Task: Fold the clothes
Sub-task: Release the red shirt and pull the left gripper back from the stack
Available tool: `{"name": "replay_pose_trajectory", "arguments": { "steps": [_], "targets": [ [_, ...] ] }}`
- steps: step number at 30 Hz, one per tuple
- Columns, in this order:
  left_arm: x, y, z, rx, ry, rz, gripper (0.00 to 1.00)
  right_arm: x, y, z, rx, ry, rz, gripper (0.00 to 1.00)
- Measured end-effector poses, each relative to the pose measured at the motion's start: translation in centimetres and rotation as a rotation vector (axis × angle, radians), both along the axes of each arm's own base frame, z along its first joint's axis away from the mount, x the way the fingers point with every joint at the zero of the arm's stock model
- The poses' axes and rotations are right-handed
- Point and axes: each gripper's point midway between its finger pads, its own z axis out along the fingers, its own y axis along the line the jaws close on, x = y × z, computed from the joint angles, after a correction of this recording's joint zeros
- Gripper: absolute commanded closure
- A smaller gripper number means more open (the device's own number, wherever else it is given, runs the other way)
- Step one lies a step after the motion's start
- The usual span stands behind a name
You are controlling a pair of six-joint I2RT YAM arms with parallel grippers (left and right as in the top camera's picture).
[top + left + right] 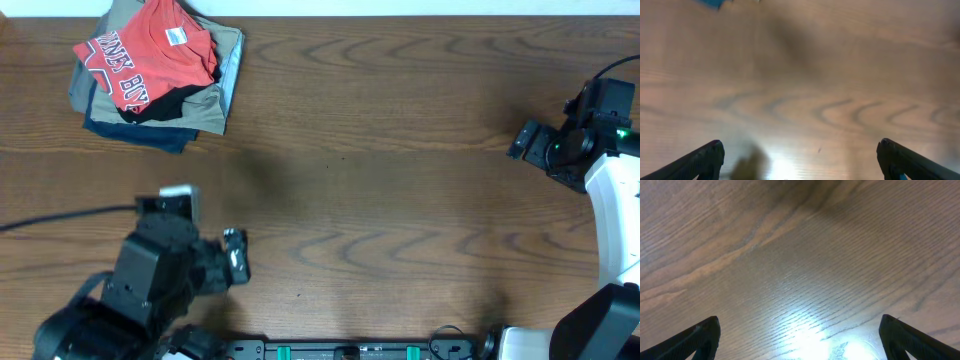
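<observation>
The clothes, a coral-red T-shirt (150, 50) with navy-and-white lettering and a white neck tag, lies loosely bunched on top of a pile at the table's far left corner. My left gripper (236, 256) is high at the front left, well away from the shirt. It is open, and only bare wood shows between its fingers (715, 151) in the left wrist view (800, 147). My right gripper (521, 141) hangs at the right edge, open over bare wood (800, 322). Neither gripper holds anything.
Under the shirt lie a black garment (172, 102), a khaki one (226, 78) and a navy one (150, 135), stacked. A blue scrap (715, 2) shows at the top edge of the left wrist view. A black cable (60, 217) runs along the left side of the wooden table (400, 120).
</observation>
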Motion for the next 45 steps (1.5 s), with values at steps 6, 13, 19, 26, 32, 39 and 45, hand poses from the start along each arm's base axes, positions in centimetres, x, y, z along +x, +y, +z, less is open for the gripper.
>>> {"name": "replay_pose_trajectory", "arguments": {
  "steps": [6, 13, 19, 26, 32, 39, 45],
  "targets": [
    [-2.3, 1.2, -1.8, 0.040, 0.105, 0.017, 0.02, 0.0, 0.0, 0.0, 0.000, 0.000, 0.000, 0.01],
    [-2.0, 1.2, -1.6, 0.038, 0.092, 0.027, 0.02, 0.0, 0.0, 0.0, 0.000, 0.000, 0.000, 0.01],
    [0.4, 0.2, -1.6, 0.011, 0.008, 0.030, 0.02, 0.0, 0.0, 0.0, 0.000, 0.000, 0.000, 0.01],
    [4.1, -0.9, -5.4, -0.009, -0.149, 0.002, 0.02, 0.0, 0.0, 0.0, 0.000, -0.001, 0.000, 0.01],
    [5.5, 0.6, -8.6, -0.050, -0.327, 0.077, 0.02, 0.0, 0.0, 0.0, 0.000, -0.001, 0.000, 0.01],
    [5.4, 3.7, -9.5, -0.075, -0.482, 0.214, 0.02, 0.0, 0.0, 0.0, 0.000, -0.001, 0.000, 0.01],
    [5.5, 6.1, -8.7, -0.072, -0.606, 0.318, 0.02, 0.0, 0.0, 0.0, 0.000, 0.000, 0.000, 0.01]
  ]
}}
